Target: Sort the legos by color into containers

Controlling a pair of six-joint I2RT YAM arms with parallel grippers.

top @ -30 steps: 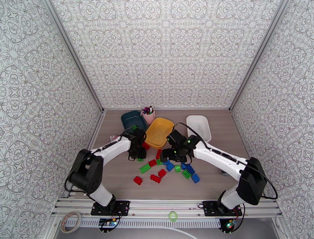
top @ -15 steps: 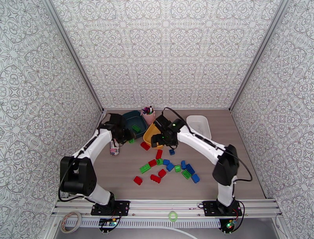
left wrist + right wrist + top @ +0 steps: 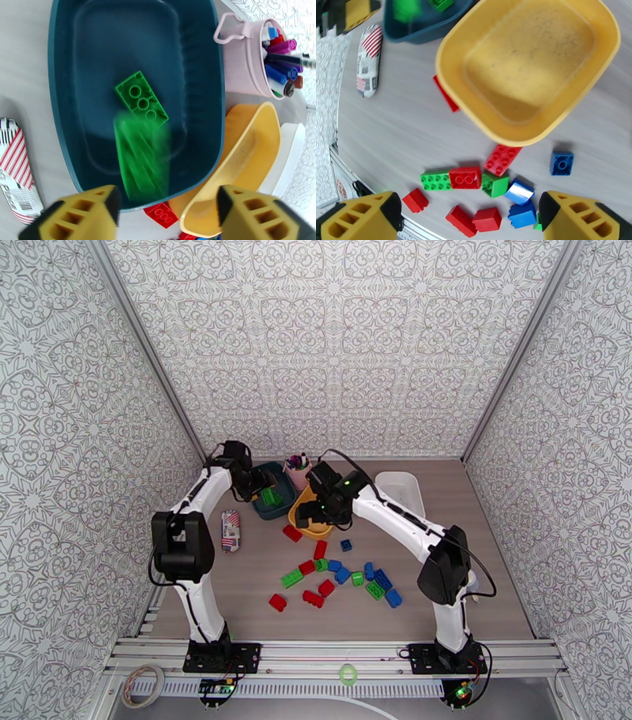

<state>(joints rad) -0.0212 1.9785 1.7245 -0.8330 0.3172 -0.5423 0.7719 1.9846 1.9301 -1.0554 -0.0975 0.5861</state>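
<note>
My left pincer (image 3: 166, 213) stands wide above the teal tray (image 3: 59, 118) and a blurred green brick (image 3: 142, 158). My right pincer (image 3: 470, 217) is wide and empty over the yellow tray (image 3: 448, 79).

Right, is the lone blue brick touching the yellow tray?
Apart. The right wrist view shows a strip of bare table between the blue brick and the near rim of the yellow tray.

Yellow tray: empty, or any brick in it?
Empty. The yellow tray shows a bare floor in the right wrist view; red bricks lie outside it.
</note>
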